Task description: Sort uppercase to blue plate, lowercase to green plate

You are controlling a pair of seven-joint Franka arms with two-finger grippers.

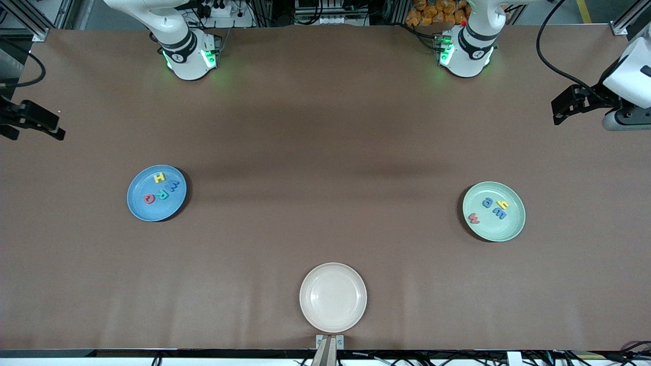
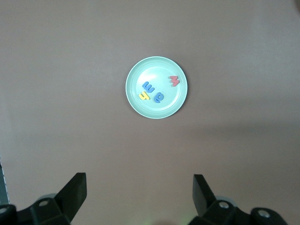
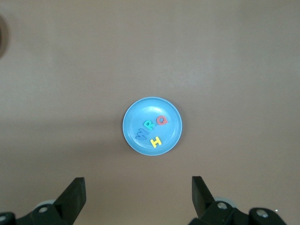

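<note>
The blue plate (image 1: 140, 206) (image 3: 145, 108) lies toward the right arm's end and carries the uppercase letters: yellow H (image 1: 158, 178) (image 3: 156, 141), blue W (image 1: 174, 186), teal R (image 1: 163, 195) and red Q (image 1: 148, 199) (image 3: 161, 120). On the green plate (image 1: 501, 231) (image 2: 157, 65), toward the left arm's end, lie the lowercase letters: red w (image 1: 473, 218) (image 2: 174, 80), blue a (image 1: 487, 204), blue m (image 1: 499, 213) and yellow h (image 1: 503, 205) (image 2: 144, 96). My right gripper (image 1: 51, 127) (image 3: 138, 183) hangs open and empty high over its table end. My left gripper (image 1: 562, 109) (image 2: 139, 180) is likewise open and empty.
A cream-white plate (image 1: 333, 269) with nothing on it sits near the table's front edge, midway between the two coloured plates. Brown table surface (image 1: 325, 168) stretches between the plates and the arm bases.
</note>
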